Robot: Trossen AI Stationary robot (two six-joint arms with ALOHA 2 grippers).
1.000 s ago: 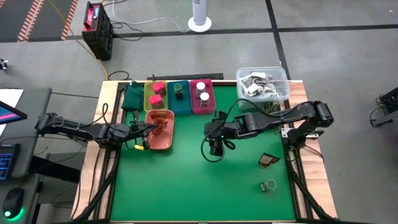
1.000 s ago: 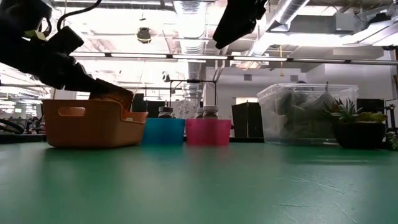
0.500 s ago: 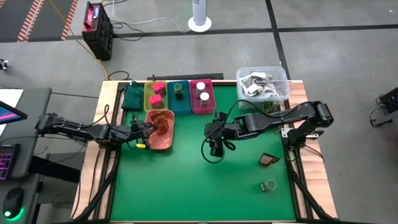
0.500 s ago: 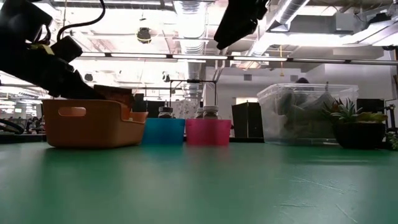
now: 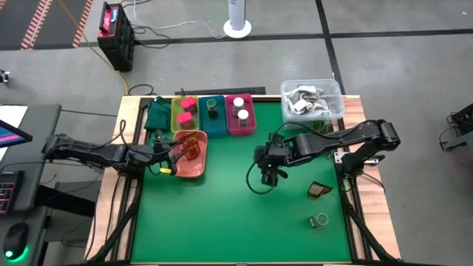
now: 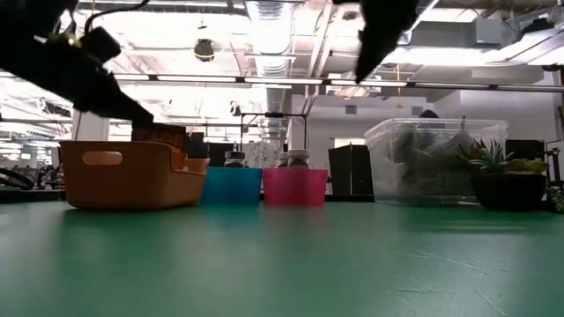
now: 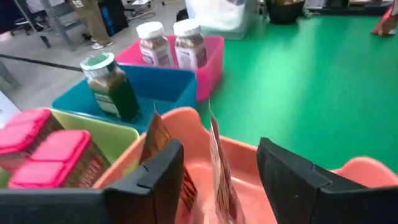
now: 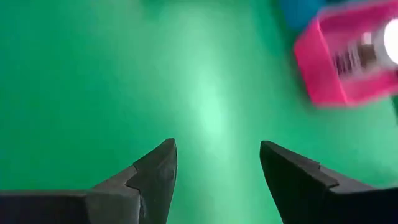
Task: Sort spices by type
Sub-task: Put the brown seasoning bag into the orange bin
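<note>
The salmon tray (image 5: 194, 166) at the table's left holds brown wedge packets (image 7: 214, 165), standing on edge. My left gripper (image 5: 168, 157) is open at that tray's left rim; in its wrist view (image 7: 219, 155) the fingers stand either side of a packet without touching it. My right gripper (image 5: 270, 174) is open and empty above the bare mat at mid-table, as its wrist view (image 8: 217, 155) shows. Another brown packet (image 5: 319, 191) and a green jar (image 5: 319, 220) lie on the mat at the right. Pink-lidded spice containers sit in the yellow tray, a dark green jar (image 5: 212, 108) in the teal tray, white-capped jars (image 5: 240, 109) in the magenta tray.
The yellow (image 5: 177, 122), teal (image 5: 217, 124) and magenta (image 5: 238, 127) trays stand in a row at the far edge. A clear tub (image 5: 312, 100) is at the far right, with a small plant (image 6: 507, 176) beside it. A dark green cloth (image 5: 156, 115) lies at the far left.
My left gripper has opened beside the brown packet, which stays standing in the salmon tray. My right gripper has gone toward the table's right edge.
</note>
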